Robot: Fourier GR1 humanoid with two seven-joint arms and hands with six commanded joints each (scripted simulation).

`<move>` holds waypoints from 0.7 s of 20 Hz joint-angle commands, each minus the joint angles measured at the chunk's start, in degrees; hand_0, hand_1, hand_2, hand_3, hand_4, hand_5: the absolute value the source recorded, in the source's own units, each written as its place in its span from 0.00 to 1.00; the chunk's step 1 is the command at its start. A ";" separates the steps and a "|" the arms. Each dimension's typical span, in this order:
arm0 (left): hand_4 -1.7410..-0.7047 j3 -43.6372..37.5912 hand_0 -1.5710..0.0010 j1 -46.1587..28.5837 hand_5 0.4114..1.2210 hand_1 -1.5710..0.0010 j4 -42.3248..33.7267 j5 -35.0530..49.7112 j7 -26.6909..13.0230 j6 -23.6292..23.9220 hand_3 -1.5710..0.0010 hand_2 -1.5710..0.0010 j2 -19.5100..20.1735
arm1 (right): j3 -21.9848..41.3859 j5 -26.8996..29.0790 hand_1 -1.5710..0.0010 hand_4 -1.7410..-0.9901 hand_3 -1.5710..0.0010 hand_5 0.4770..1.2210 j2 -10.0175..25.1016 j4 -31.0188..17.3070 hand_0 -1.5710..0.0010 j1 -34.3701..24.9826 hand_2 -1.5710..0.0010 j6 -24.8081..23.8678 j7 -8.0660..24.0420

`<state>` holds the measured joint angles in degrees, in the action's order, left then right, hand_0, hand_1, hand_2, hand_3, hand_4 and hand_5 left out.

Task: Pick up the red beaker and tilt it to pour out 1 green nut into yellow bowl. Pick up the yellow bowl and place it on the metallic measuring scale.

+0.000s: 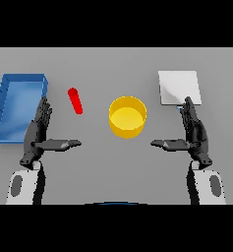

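Note:
The red beaker is a slim red cylinder standing left of centre on the grey table. The yellow bowl sits in the middle; I see nothing inside it. The metallic measuring scale is a pale square plate at the back right. My left hand is held edge-up below and left of the beaker, fingers straight, thumb pointing inward, holding nothing. My right hand mirrors it just in front of the scale, its fingertips overlapping the scale's near edge. No green nut is visible.
A blue rectangular bin lies at the far left, right beside my left hand's fingers.

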<state>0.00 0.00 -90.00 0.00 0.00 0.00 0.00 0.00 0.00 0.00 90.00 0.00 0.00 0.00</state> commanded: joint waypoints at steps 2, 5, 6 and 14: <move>0.57 -0.13 1.00 0.22 0.23 1.00 0.16 0.09 -0.10 0.05 1.00 1.00 0.09 | -0.06 0.12 1.00 0.76 1.00 0.16 0.12 0.14 1.00 0.21 1.00 0.07 -0.12; 0.57 -0.40 1.00 0.73 0.23 1.00 0.61 0.24 -0.21 -0.01 1.00 1.00 0.29 | -0.15 0.37 1.00 0.76 1.00 0.16 0.40 0.50 1.00 0.71 1.00 0.37 -0.28; 0.57 -0.31 1.00 0.89 0.23 1.00 0.80 -0.11 -0.44 0.41 1.00 1.00 0.06 | -0.07 0.43 1.00 0.76 1.00 0.16 0.15 0.00 1.00 0.63 1.00 0.54 -0.53; 0.56 4.91 1.00 -4.57 0.24 1.00 -6.86 -6.28 -1.74 -1.35 1.00 1.00 4.17 | 6.40 -15.64 1.00 0.74 1.00 0.16 4.19 7.34 1.00 6.71 1.00 -4.41 -4.48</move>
<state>4.91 -4.57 -96.86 -6.28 -1.80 -1.34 4.18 6.41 -15.64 4.17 97.34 6.69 -4.40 -4.48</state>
